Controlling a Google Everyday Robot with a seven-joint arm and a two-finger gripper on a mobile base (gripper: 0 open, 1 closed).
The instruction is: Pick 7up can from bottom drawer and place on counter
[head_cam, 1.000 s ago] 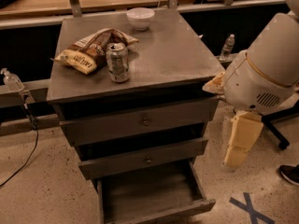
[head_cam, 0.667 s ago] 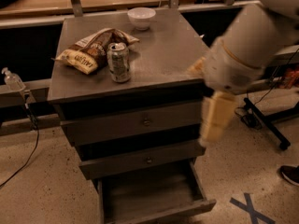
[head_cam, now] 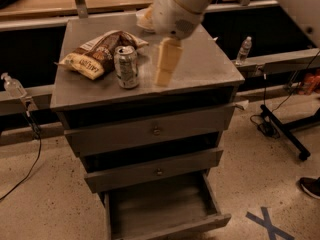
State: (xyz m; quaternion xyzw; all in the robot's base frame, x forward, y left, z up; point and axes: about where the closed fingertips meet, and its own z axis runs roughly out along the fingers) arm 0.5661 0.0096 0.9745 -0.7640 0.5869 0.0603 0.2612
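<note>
Desk (head_cam: 210, 66): grey cabinet top, scuffed.
Bottom drawer (head_cam: 160, 204): pulled open, low by the floor.
Arm (head_cam: 180, 4): white, over the desk's rear.
Chip bag (head_cam: 97, 54): lying at the desk's left.
Hand (head_cam: 163, 76): cream, pointing down above the desk, just right of the can; whether wide or narrow, cannot tell.
7up can (head_cam: 127, 66): upright on the desk, beside the bag.

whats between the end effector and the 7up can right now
Only a narrow strip of bare counter. The camera view shows the end effector hanging beside the 7up can, with nothing between them.
</note>
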